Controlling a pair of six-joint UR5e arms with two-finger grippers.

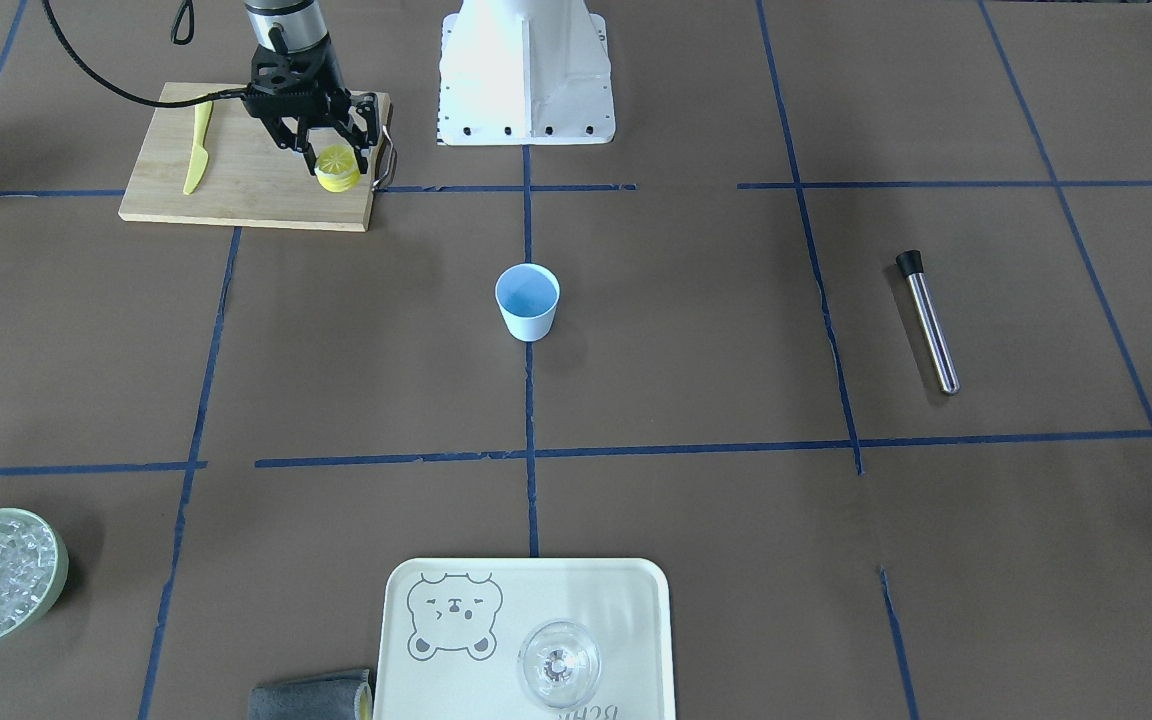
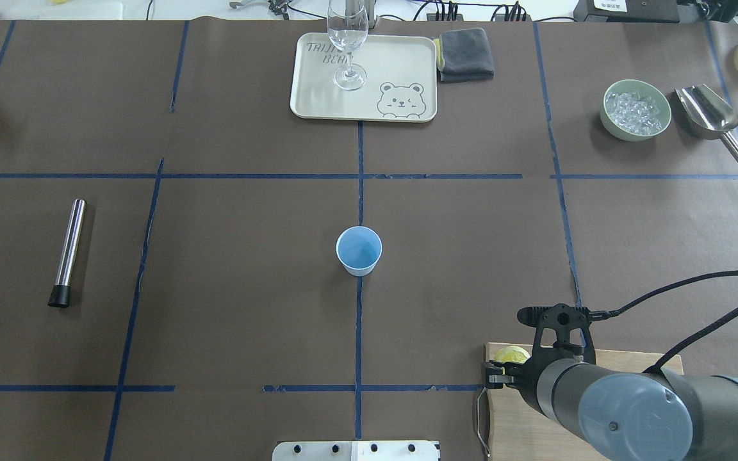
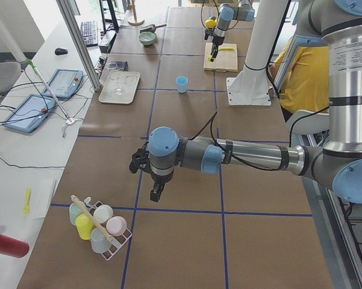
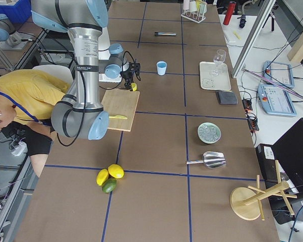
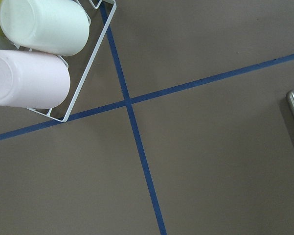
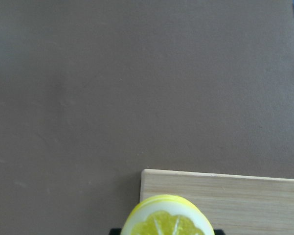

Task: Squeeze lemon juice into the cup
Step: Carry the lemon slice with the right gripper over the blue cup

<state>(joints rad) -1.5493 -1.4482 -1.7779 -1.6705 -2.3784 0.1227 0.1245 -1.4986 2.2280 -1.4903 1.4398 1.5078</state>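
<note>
I am watching the right gripper hanging straight down over the corner of the wooden cutting board that lies nearest the middle of the table. The lemon is sitting directly beneath it, between the two fingers, cut face turned up toward the wrist. The jaws are standing on either side of the rind and closing in against it, so I am reading this as a grip on the lemon (whether the slice is resting on the board or raised off it, I cannot tell). In the right wrist view the pale segmented face is filling the bottom centre, right over the board's corner. A long yellow knife is lying on the same board, well apart from the fingers.

The cup is standing upright at the table's centre on a blue tape line, well apart from the lemon.

The left gripper is hovering over bare table near a wire rack of cups. Its jaws are standing wide open.
</note>
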